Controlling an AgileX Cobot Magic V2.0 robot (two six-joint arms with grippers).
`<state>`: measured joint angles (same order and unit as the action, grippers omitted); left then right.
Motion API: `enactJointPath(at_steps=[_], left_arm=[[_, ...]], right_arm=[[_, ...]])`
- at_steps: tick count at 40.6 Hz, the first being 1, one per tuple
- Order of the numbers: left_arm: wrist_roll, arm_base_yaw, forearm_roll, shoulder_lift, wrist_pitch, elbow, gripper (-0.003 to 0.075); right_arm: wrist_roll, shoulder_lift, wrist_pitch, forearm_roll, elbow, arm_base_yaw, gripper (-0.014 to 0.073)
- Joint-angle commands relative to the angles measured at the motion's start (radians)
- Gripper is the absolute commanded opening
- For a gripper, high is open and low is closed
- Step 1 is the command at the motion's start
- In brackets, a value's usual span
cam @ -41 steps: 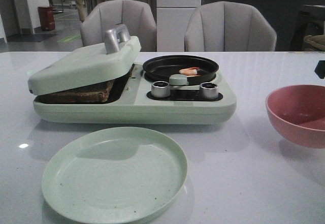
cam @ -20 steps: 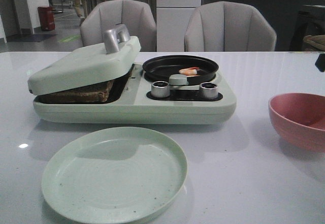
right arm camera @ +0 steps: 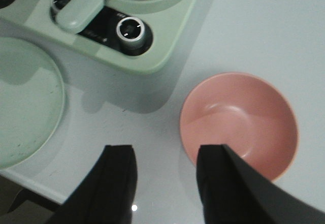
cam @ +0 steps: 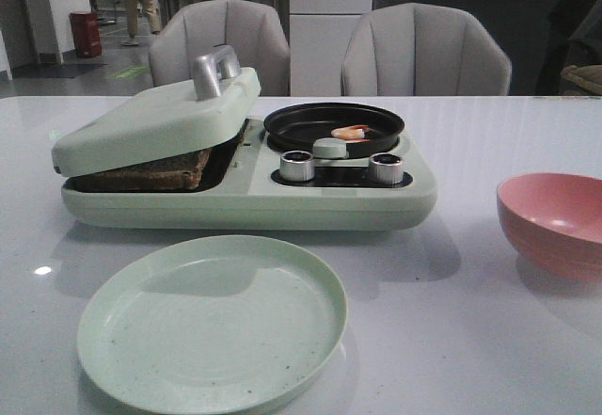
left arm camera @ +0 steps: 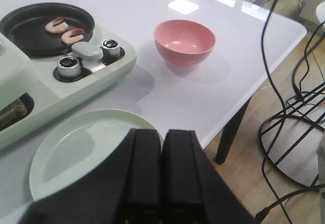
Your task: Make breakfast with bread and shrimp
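- The white tabletop point(cam: 470, 274) carries everything and fills the front view from edge to edge.
- The pale green breakfast maker point(cam: 249, 184) sits at the middle of the tabletop, toward twelve o'clock from the plate.
- Its hinged lid point(cam: 155, 119), with a silver handle point(cam: 214, 69) on top, is tilted and propped partly open over the left half of the maker.
- The bread point(cam: 141, 172) lies under that lid in the left compartment; only its dark brown crust edge shows in the gap, and I cannot tell how many slices there are.
- The pale green plate point(cam: 212, 321) lies flat on the tabletop just at six o'clock of the maker, apart from it.
- The pink bowl point(cam: 555, 222) stands upright at three o'clock of the maker, well apart from it.
- The round black pan point(cam: 334, 125) sits on the right half of the maker, behind two silver knobs point(cam: 297, 165).
- The shrimp point(left arm camera: 65, 30) lie inside the pan; the left wrist view shows two curled orange-pink pieces side by side, while the front view shows only one patch of them.
- The left claw point(left arm camera: 161, 183) hovers over the near rim of the plate, its black fingers pressed together with nothing between them.
- The right claw point(right arm camera: 167, 183) hangs up at the far right, on the bowl's side, its fingers spread wide apart and empty.
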<state>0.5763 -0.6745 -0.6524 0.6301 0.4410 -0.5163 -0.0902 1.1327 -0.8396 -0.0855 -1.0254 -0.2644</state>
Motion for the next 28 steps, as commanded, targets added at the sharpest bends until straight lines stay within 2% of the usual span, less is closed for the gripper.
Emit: enactJointPath(at_steps=[1,7,11,24,28], left_arm=[[-0.003,-0.009,-0.027,0.001,-0.066,-0.029,0.0098],[-0.003,-0.009,-0.027,0.001,-0.066,-0.029,0.0098],[-0.003,-0.009,-0.027,0.001,-0.066,-0.029,0.0098],[-0.003,-0.009,-0.027,0.001,-0.066,-0.029,0.0098],[-0.003,-0.009,-0.027,0.001,-0.066,-0.029,0.0098]], right_arm=[[0.044,-0.122,0.007,0.027,0.033,-0.017,0.0411],[0.153,-0.28,-0.001,0.112,0.166,-0.016,0.0411],[0.179,-0.38,-0.016,0.159,0.244,-0.016,0.0411],[0.231,-0.628,-0.054,0.172,0.403,-0.015,0.0409],[0.248,-0.659,-0.058,0.172,0.428,-0.015,0.036]])
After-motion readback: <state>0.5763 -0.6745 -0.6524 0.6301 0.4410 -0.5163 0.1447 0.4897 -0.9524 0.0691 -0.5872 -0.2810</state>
